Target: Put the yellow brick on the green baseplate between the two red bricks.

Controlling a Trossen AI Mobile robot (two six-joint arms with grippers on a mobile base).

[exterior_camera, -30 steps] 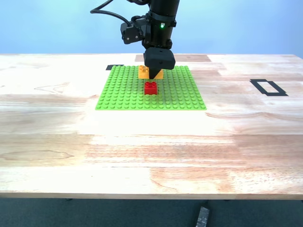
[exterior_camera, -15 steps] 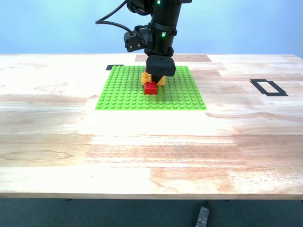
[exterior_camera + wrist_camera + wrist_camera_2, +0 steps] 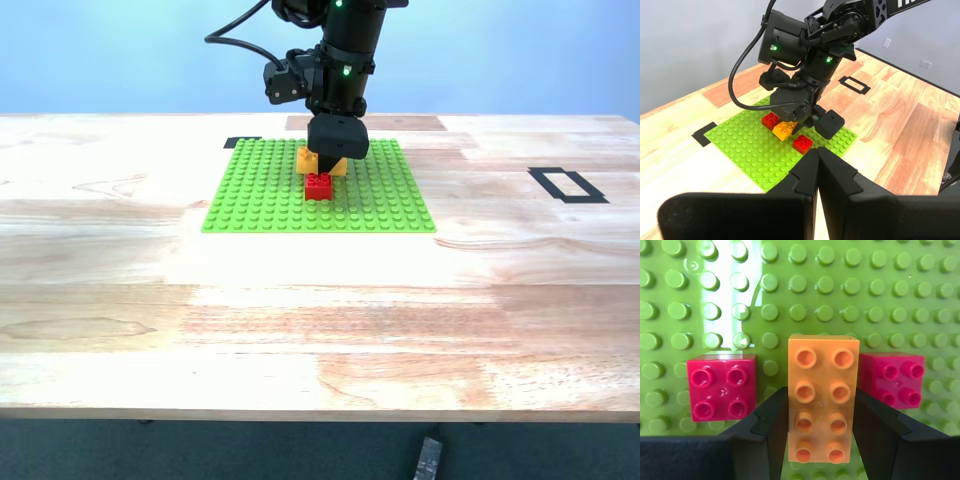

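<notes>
Orange-yellow, the yellow brick (image 3: 823,397) sits pinched between my second gripper (image 3: 822,440)'s fingers (image 3: 771,425) over the green baseplate (image 3: 260,190), in the gap between the two red bricks (image 3: 723,387). From the exterior view that gripper hides the farther red brick. My first gripper (image 3: 817,180)'s fingers are pressed together, well apart above the worktop (image 3: 320,320).
</notes>
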